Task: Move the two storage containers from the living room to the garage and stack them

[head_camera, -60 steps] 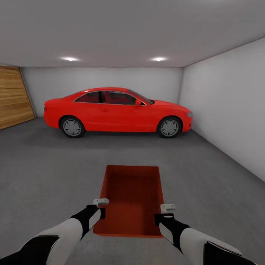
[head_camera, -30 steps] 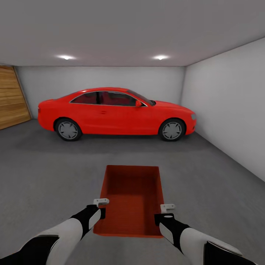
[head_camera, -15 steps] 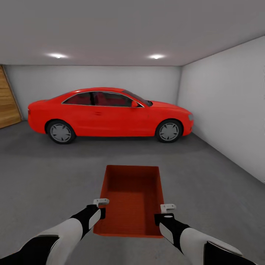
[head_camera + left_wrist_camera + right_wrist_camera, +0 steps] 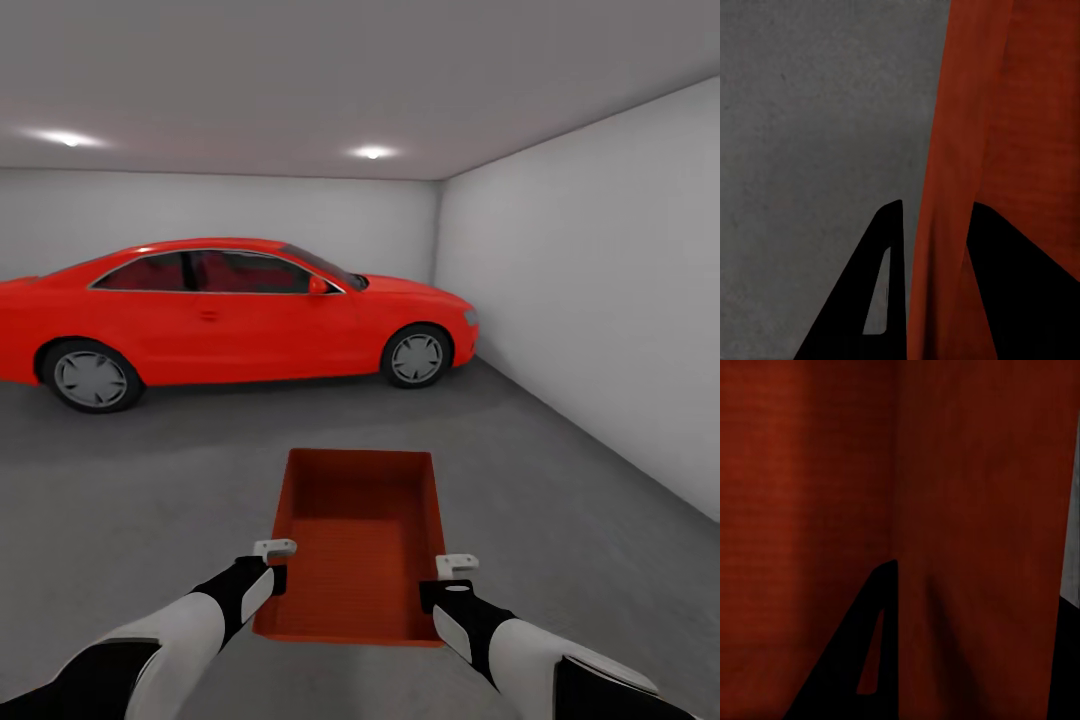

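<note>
I am in the garage, carrying one orange-red storage container [image 4: 355, 540] level in front of me above the dark grey concrete floor [image 4: 140, 480]. My left gripper [image 4: 277, 566] is shut on its left wall near the close end. My right gripper [image 4: 447, 581] is shut on the right wall opposite. In the left wrist view, the left gripper [image 4: 936, 208] has its black fingers [image 4: 881, 255] on either side of the ribbed container wall [image 4: 960, 150], with floor beside it. The right gripper [image 4: 975, 585] clamps the container wall [image 4: 967, 472] the same way.
A red car [image 4: 230, 310] stands side-on across the back of the garage, a few metres ahead. A grey-white wall [image 4: 600, 320] runs along the right. Open concrete floor lies between me and the car.
The whole view has swung to the right: the car has slid left in the picture and the wooden garage door has left it. The container and both grippers stay as they were.
</note>
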Available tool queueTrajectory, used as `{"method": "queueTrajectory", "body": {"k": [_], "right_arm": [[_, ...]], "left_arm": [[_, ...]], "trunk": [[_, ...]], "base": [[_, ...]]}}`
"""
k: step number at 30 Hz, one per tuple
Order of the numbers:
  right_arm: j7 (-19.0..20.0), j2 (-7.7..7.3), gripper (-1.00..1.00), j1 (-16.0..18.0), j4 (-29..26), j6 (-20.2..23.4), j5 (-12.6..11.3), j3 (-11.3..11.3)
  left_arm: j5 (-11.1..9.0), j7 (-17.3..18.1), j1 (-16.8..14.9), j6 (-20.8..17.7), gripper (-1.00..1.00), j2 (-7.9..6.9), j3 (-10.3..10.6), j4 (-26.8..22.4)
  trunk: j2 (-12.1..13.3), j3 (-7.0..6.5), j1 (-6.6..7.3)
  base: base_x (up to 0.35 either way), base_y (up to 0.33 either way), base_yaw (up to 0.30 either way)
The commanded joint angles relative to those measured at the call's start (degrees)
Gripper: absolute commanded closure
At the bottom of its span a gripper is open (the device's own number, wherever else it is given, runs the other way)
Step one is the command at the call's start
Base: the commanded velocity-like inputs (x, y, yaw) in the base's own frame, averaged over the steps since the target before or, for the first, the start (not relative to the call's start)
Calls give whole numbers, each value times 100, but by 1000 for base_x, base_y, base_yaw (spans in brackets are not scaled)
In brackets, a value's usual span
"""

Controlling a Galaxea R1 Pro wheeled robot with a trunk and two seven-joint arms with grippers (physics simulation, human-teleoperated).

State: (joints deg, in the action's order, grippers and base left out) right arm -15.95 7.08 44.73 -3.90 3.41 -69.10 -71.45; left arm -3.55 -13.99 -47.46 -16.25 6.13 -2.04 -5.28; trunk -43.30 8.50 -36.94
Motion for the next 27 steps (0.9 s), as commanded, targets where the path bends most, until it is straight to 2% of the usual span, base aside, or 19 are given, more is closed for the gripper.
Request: {"method": "queueTrajectory", "body": {"k": [1, 27], "right_arm": [[-58, -5, 100, 9, 152, -59, 124, 35], [-58, -5, 100, 9, 152, -59, 124, 35]], "left_arm": [[30, -95, 0, -45, 100, -5, -77, 8], [30, -95, 0, -41, 100, -5, -77, 7]], "trunk": [[-7, 8, -5], [-7, 8, -5]], "base": [[323, 0, -288], [323, 0, -288]]}}
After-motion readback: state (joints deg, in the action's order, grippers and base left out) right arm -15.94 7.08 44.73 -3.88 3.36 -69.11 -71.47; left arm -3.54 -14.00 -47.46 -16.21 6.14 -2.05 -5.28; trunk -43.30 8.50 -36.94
